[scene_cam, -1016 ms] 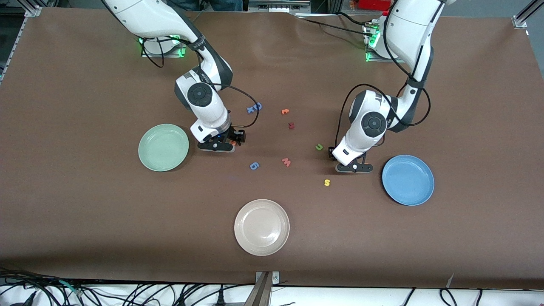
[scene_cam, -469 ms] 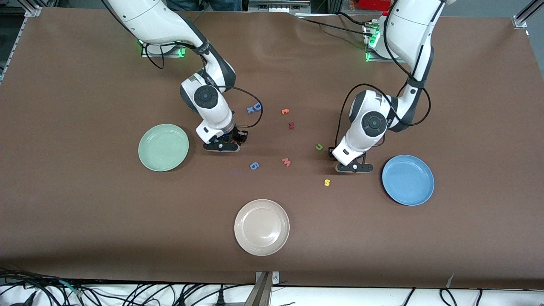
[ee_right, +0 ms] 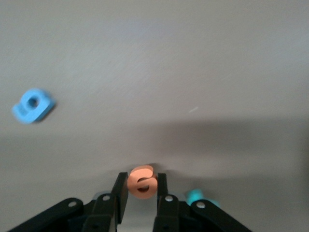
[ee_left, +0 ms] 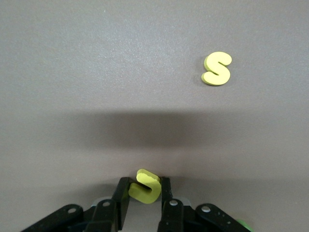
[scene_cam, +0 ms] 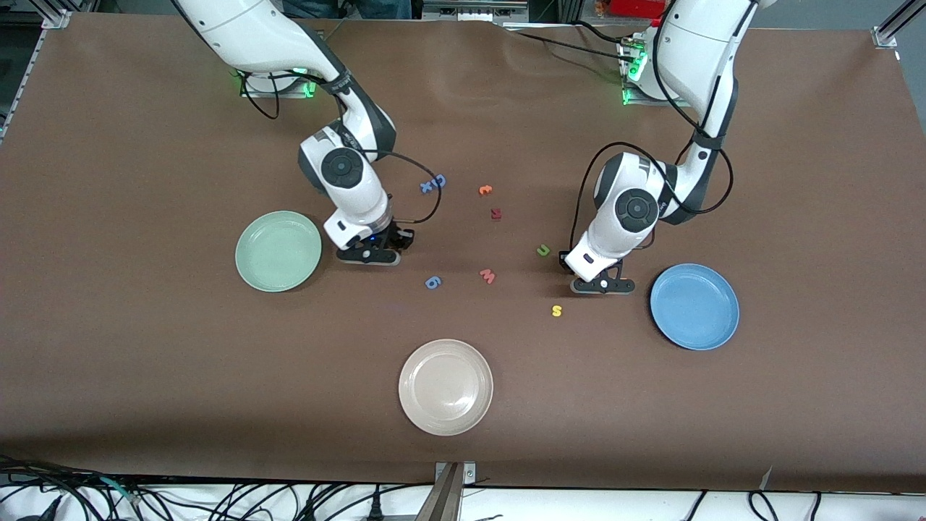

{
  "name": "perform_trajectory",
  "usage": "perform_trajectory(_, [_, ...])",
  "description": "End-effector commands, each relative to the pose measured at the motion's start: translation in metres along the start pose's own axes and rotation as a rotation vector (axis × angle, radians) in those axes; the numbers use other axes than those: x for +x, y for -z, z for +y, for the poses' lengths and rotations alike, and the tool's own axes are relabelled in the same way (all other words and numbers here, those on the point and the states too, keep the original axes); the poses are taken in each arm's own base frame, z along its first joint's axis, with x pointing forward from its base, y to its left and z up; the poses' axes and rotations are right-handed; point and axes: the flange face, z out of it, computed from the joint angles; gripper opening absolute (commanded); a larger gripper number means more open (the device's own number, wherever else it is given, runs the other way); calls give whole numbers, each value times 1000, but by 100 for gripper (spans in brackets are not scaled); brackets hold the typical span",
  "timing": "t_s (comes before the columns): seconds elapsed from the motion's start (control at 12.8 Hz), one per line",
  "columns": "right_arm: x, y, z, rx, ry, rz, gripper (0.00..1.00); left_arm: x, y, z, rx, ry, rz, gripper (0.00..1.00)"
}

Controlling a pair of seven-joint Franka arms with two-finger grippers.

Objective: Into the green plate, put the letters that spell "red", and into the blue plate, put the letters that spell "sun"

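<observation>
Brown matte tabletop (scene_cam: 145, 362), round smooth green plate (scene_cam: 278, 251), blue plate (scene_cam: 694, 307), left gripper (ee_left: 145, 191) pinching yellow foam "s" (ee_left: 145, 186), right gripper (ee_right: 141, 186) pinching orange "e" (ee_right: 141, 182)

cream plate (scene_cam: 445, 387) | pink w (scene_cam: 487, 276) | blue 6 (scene_cam: 432, 282) | dark red letter (scene_cam: 495, 213)

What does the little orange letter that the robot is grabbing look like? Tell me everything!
The orange "e" is a tiny round letter that looks like soft, matte foam, with a small dark slit in its middle. It sits pinched between the two black fingers of the right end effector, which is shut on it. This is low over the brown table, beside the green plate. The front view hides the letter.
</observation>
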Motion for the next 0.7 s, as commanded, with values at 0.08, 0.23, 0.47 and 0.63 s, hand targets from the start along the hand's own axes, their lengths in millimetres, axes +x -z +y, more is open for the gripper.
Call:
perform_trajectory(0.08, [29,53,70,-133,69,-46,3,17,29,-5,-2,13,-20,16])
perform_trajectory(0.23, [36,47,110,-179,61,-89,3,43,63,-26,75,-12,-64,15])
perform_trajectory(0.47, [35,22,166,-231,52,-149,20,71,104,-84,79,-111,-153,15])
perform_trajectory(0.63, [38,23,168,-231,35,-147,99,76,108,-139,54,-201,-199,15])
